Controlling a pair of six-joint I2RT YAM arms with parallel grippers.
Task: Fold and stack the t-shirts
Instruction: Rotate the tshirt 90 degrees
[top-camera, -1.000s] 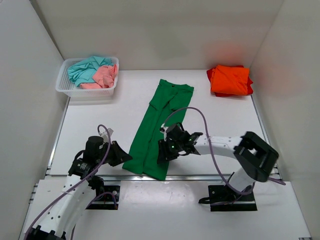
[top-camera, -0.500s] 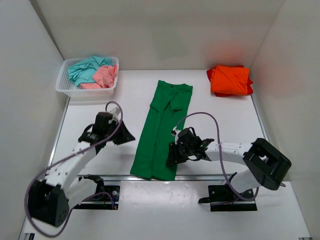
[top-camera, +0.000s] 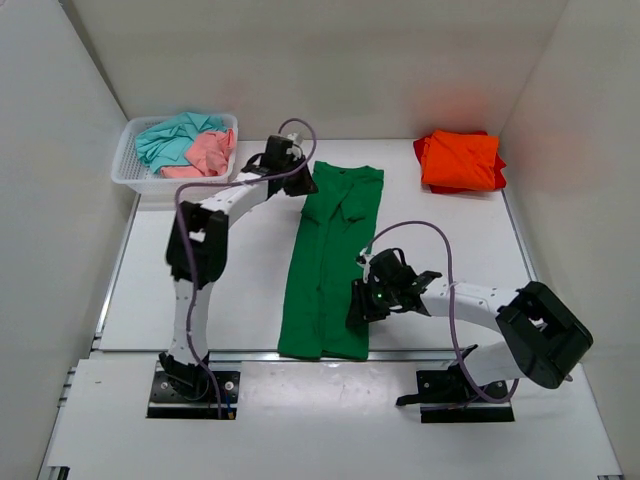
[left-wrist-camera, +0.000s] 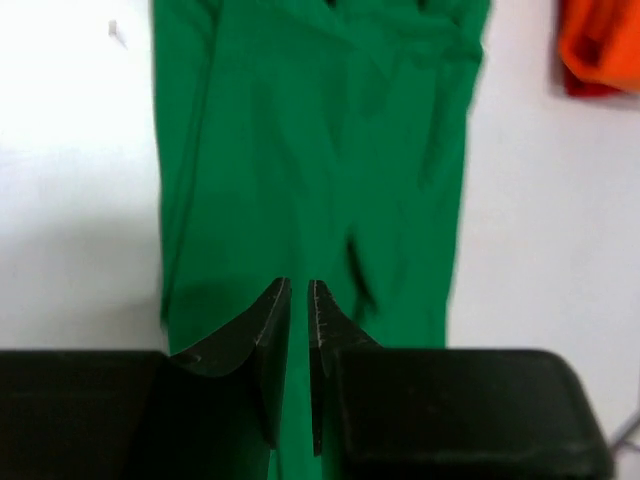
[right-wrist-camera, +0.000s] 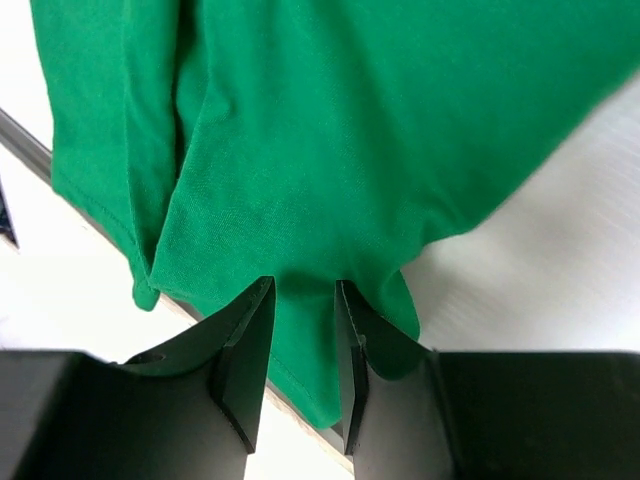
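The green t-shirt (top-camera: 330, 260) lies as a long narrow strip down the middle of the table, collar far, hem at the front edge. My right gripper (top-camera: 357, 312) is at its near right edge; in the right wrist view the jaws (right-wrist-camera: 303, 285) are part open on the green cloth (right-wrist-camera: 350, 120) by the hem. My left gripper (top-camera: 303, 186) reaches far out by the collar end. In the left wrist view it (left-wrist-camera: 298, 285) is shut to a thin slit over the shirt (left-wrist-camera: 320, 150), holding nothing. The folded orange shirt (top-camera: 460, 158) sits at the back right.
A white mesh basket (top-camera: 175, 183) at the back left holds the teal shirt (top-camera: 170, 138) and the pink shirt (top-camera: 208, 152). White walls close in the left, right and back. The shirt's hem overlaps the metal rail at the table's front edge (top-camera: 450, 352).
My left arm swung from the shirt's near left corner out to its collar end. My right gripper moved right, dragging the hem with it, so the strip lies straighter.
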